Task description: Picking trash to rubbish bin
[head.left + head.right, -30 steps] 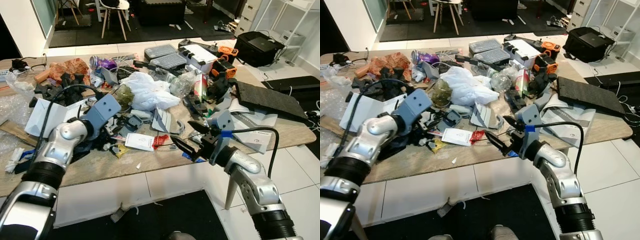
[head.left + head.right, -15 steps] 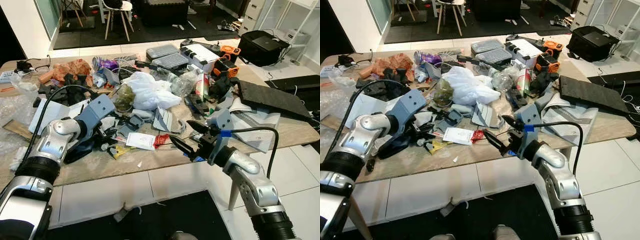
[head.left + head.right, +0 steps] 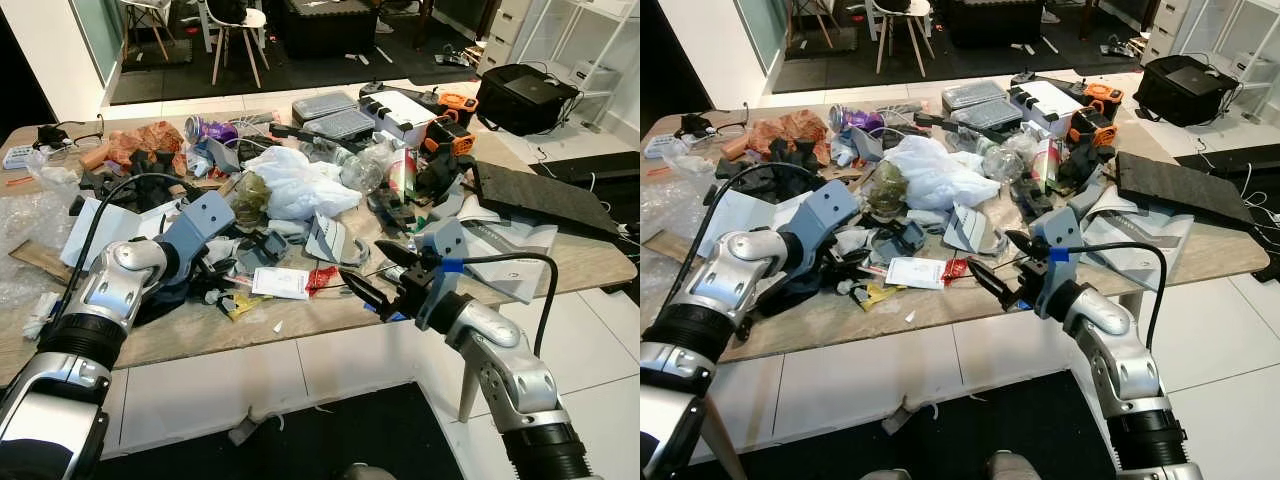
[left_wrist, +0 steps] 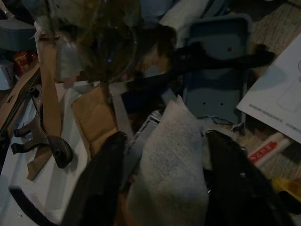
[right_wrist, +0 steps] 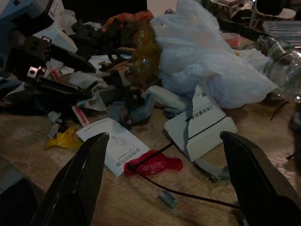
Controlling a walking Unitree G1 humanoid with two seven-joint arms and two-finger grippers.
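Straddling a white wad [image 4: 171,165] with spread fingers, left gripper [image 4: 164,179] risks snagging neighbouring clutter; right gripper [image 3: 372,275], wide open and empty, faces red wrapper [image 5: 153,165] at 12 o'clock.

Head views: bright, even indoor light, sharp focus, soft shadows under clutter on table [image 3: 300,325]. Slight wide-angle bowing at edges. Both wrist views dim, grainy, muddy colour; near black fingers [image 5: 75,183] soft-focused.

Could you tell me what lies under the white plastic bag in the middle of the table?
The white plastic bag rests on the clutter: a brownish clear ball pokes out at one side and a folded white card lies before it. Whatever sits beneath its middle is covered.
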